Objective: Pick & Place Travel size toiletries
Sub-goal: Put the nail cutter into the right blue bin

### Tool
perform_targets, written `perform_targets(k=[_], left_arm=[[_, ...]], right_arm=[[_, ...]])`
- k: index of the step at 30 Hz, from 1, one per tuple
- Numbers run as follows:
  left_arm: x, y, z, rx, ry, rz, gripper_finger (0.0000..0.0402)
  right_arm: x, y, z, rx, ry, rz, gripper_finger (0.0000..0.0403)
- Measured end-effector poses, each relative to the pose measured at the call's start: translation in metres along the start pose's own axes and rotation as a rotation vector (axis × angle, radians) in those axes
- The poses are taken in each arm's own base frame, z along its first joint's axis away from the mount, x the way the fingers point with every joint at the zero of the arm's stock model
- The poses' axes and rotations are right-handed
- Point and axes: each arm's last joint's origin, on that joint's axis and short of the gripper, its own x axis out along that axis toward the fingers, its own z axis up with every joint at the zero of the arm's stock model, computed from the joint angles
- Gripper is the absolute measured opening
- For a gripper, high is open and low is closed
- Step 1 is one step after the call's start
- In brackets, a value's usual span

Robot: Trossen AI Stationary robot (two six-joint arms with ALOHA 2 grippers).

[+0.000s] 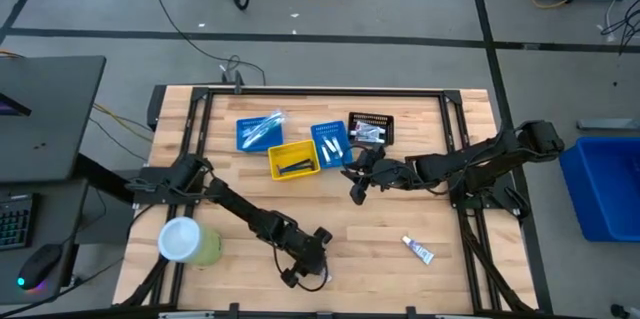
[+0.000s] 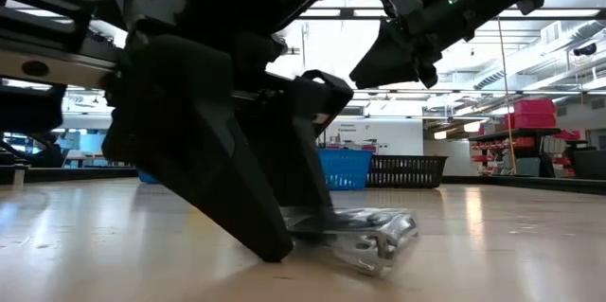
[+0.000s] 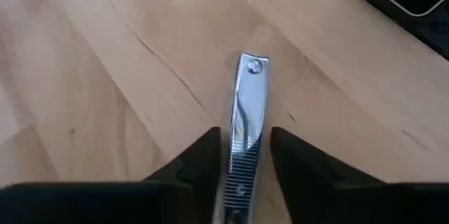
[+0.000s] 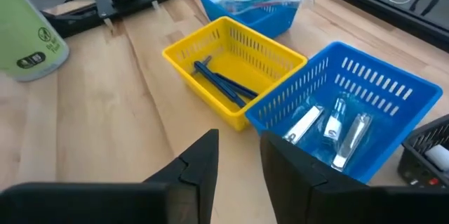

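Left arm stretched diagonally across the table's near side, wrist pitched down — left gripper [image 1: 303,264] low at the tabletop, fingers [image 3: 200,164] parted with a narrow gap, tips at the wood. Right arm reaches in from the right edge, elbow bent, right gripper [image 1: 357,187] raised above mid-table — fingers [image 4: 203,159] slightly apart, nothing between them.
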Motion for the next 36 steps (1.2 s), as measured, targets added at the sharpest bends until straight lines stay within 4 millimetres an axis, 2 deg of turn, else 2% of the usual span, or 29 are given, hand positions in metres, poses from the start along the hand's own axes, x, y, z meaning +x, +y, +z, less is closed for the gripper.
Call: perform_targets(k=[6,10,12,17,22,25,29,33,36], left_arm=[[-0.003,0.003,0.0,0.002,0.006,0.011,0.0058],[-0.018,0.015,0.002,-0.077,0.04,0.122,0.0054],[-0.034,0.023,0.009,-0.079,0.043,0.217,0.0054],[-0.088,0.051,0.022,0.002,0.116,0.53,0.0068],[-0.132,0.11,0.017,-0.094,0.115,0.76,0.0065],[-0.146,0.148,-0.004,-0.179,0.126,0.741,0.0065],[-0.159,0.199,-0.04,-0.385,0.062,0.67,0.0072],[-0.16,0.23,-0.078,-0.478,0.098,0.647,0.0073],[-0.156,0.242,-0.094,-0.529,0.105,0.651,0.0071]], right_arm=[[0.0,-0.001,-0.001,-0.015,0.004,-0.022,0.011],[-0.008,-0.003,0.004,-0.01,-0.014,-0.04,0.0107],[-0.014,-0.006,0.006,-0.022,0.003,-0.042,0.0103],[-0.038,-0.018,0.006,-0.026,0.086,-0.087,0.0096],[-0.049,-0.028,-0.002,0.009,0.179,-0.176,0.0094],[-0.05,-0.03,-0.006,-0.013,0.218,-0.201,0.0096],[-0.049,-0.031,-0.007,-0.045,0.229,-0.202,0.0094],[-0.049,-0.031,-0.005,-0.116,0.225,-0.19,0.0092],[-0.047,-0.032,-0.003,-0.146,0.207,-0.193,0.0093]])
